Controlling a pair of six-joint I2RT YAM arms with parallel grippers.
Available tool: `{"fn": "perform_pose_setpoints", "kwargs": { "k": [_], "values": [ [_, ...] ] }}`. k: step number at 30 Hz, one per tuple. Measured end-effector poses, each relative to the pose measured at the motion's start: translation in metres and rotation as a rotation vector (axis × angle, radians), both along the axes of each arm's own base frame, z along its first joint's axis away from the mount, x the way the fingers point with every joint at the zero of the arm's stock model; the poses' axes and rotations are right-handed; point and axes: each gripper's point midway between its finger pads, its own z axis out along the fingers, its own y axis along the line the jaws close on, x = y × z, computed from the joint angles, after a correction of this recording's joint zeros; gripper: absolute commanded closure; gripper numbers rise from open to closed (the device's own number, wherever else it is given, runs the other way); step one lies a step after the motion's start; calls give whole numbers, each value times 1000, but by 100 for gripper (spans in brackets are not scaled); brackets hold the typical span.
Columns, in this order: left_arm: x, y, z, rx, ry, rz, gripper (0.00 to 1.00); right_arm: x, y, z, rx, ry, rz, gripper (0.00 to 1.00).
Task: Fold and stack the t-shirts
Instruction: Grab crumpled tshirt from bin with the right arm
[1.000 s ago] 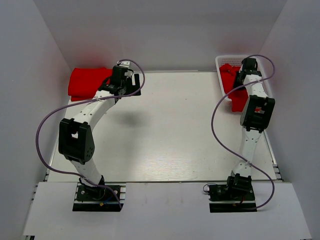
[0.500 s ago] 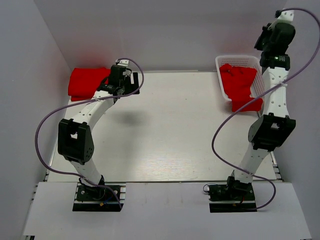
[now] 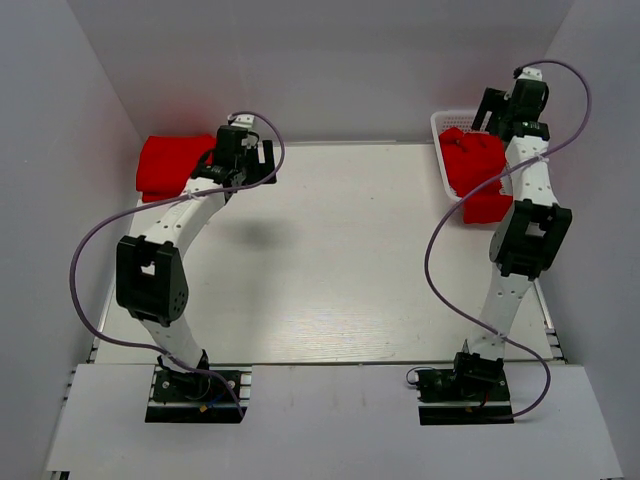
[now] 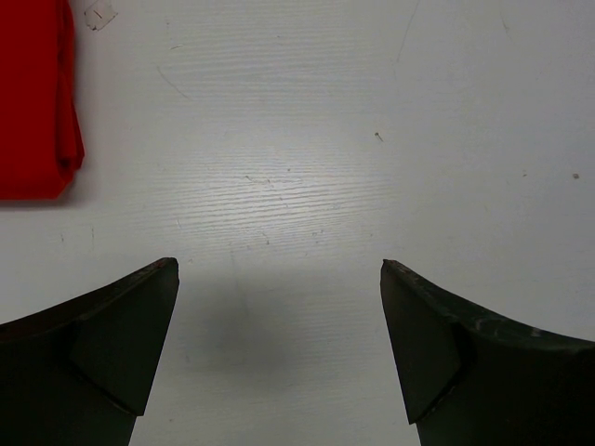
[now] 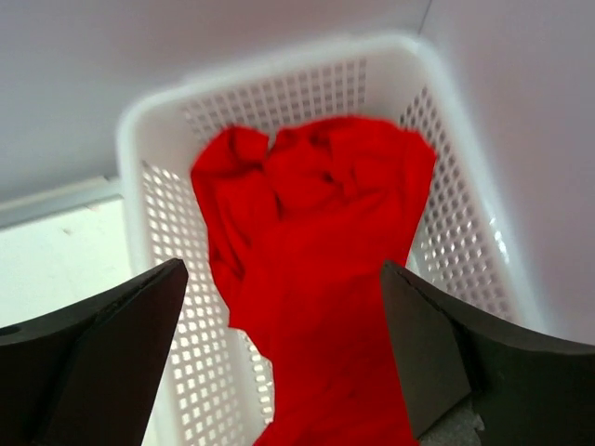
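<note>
Overhead, the folded red t-shirt pile (image 3: 170, 165) lies at the 10 o'clock corner of the tabletop (image 3: 340, 260). The left pincer (image 4: 279, 265) hovers just beside the pile, at its 3 o'clock, jaws released and spread wide, gripping nothing. At 2 o'clock stands the white mesh basket (image 5: 270, 56), holding a crumpled red t-shirt (image 5: 316, 242) that spills over the basket's 6 o'clock rim. The right pincer (image 5: 284, 265) hangs above it, jaws released, empty. A small pale scrap (image 4: 98, 14) beside the pile is too small to read.

White table (image 3: 340, 260), pale grey walls (image 3: 330, 60)
</note>
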Motion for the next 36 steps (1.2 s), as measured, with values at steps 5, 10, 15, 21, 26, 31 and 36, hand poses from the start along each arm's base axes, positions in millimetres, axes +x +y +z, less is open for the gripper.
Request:
{"fn": "perform_pose_setpoints", "kwargs": {
  "k": [5,10,15,21,26,31,36],
  "values": [
    [7,-1,-6,0,19,-1,0,3,-4,-56,13,119,-16,9],
    [12,-1,-22,7,66,5,0,0,-4,-135,41,279,-20,9],
    [11,3,-35,15,112,14,0,-15,-1,-216,79,463,-30,9],
    [11,5,-39,14,129,23,0,-11,-4,-205,89,449,-62,41],
    [10,5,-40,13,133,25,0,-23,3,-213,136,504,-64,58],
    [7,6,-46,16,144,25,0,-28,7,-215,153,523,-51,100],
    [5,7,-48,20,144,23,0,-28,9,-209,165,506,-39,100]
  ]
}}
